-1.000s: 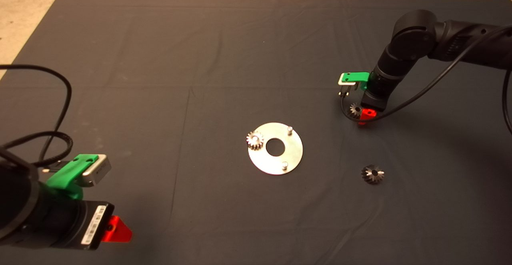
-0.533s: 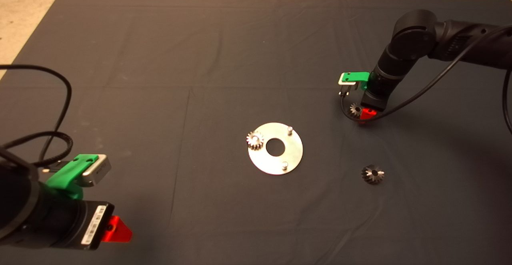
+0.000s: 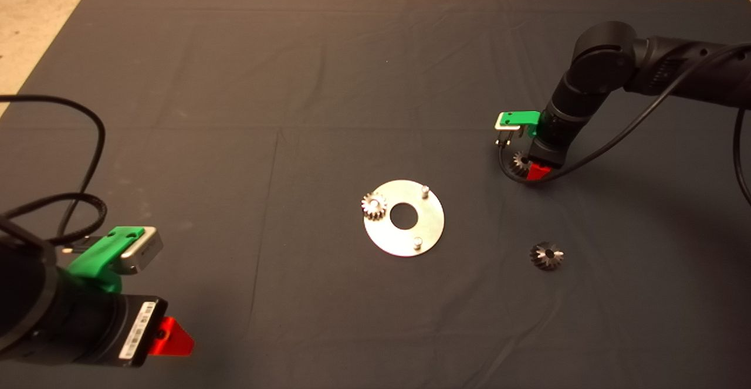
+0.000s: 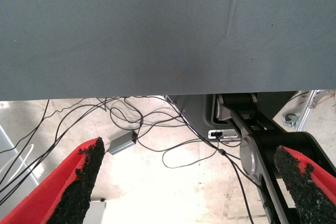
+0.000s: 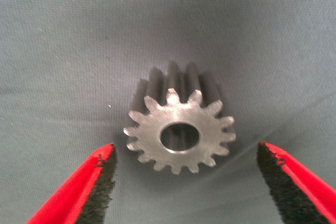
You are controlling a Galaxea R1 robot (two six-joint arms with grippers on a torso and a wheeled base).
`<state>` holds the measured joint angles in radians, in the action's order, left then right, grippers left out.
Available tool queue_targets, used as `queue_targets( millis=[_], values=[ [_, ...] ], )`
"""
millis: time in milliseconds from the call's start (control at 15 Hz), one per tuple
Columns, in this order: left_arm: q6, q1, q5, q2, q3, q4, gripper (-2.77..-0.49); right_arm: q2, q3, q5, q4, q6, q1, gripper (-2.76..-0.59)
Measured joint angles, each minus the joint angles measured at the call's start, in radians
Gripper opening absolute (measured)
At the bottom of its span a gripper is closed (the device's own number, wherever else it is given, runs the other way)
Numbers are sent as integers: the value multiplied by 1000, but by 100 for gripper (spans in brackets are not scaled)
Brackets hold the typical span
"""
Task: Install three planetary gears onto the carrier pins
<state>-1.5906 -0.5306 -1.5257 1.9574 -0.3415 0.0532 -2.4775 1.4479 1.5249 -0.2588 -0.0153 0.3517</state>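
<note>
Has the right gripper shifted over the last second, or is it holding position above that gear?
Yes, slightly: the right gripper dropped closer to the gear lying on the mat; its fingers straddle it, open.

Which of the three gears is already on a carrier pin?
The gear at the disc's left edge; the other two lie on the mat, one under the right end effector.

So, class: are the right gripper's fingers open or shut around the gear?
Open: the fingers stand apart either side of the gear, touching nothing.

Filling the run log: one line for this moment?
right gripper: open, straddling small grey toothed gear on mat | left gripper: parked, open | round shiny disc: one gear seated
</note>
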Motion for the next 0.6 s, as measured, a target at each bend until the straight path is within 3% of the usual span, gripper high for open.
queue_targets(
  millis=[600],
  values=[
    [0, 0, 0, -2, 0, 0, -93, -2, 0, 0, 1, 0, 0, -166]
  ],
)
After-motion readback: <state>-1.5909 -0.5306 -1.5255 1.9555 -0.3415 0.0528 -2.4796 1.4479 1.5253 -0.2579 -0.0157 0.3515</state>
